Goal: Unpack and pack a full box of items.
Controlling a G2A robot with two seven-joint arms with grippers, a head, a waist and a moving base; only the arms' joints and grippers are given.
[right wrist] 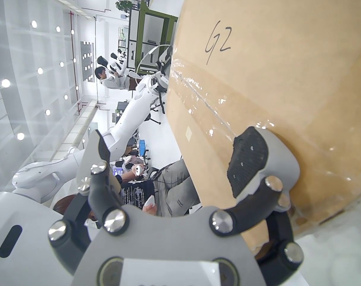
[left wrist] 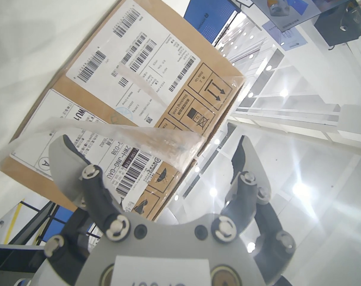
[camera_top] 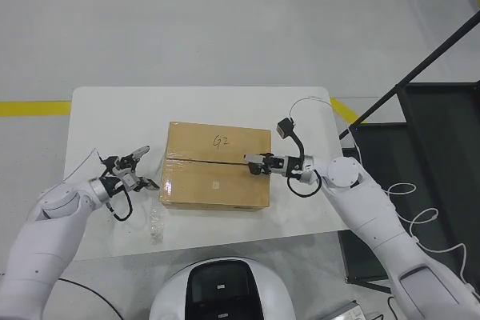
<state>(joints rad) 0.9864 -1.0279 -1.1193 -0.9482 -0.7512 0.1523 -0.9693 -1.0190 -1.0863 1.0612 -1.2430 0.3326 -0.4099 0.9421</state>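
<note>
A shut cardboard box (camera_top: 216, 176) marked "G2" stands in the middle of the white table (camera_top: 104, 120). Clear tape (right wrist: 198, 93) still covers its top seam. My left gripper (camera_top: 146, 168) is open just off the box's left side, which carries labels (left wrist: 132, 90). A loose strip of clear tape (left wrist: 132, 135) hangs from that side and passes behind one of the fingers (left wrist: 64, 156) of the left gripper (left wrist: 152, 147). My right gripper (camera_top: 254, 164) is open at the right end of the seam. One of the right gripper's (right wrist: 174, 138) pads (right wrist: 248, 159) rests on the box top (right wrist: 272, 75).
A crumpled piece of clear tape (camera_top: 156, 224) lies on the table near the front left, close to the left arm. A dark metal rack (camera_top: 432, 160) stands right of the table. Bare table surface lies behind and in front of the box.
</note>
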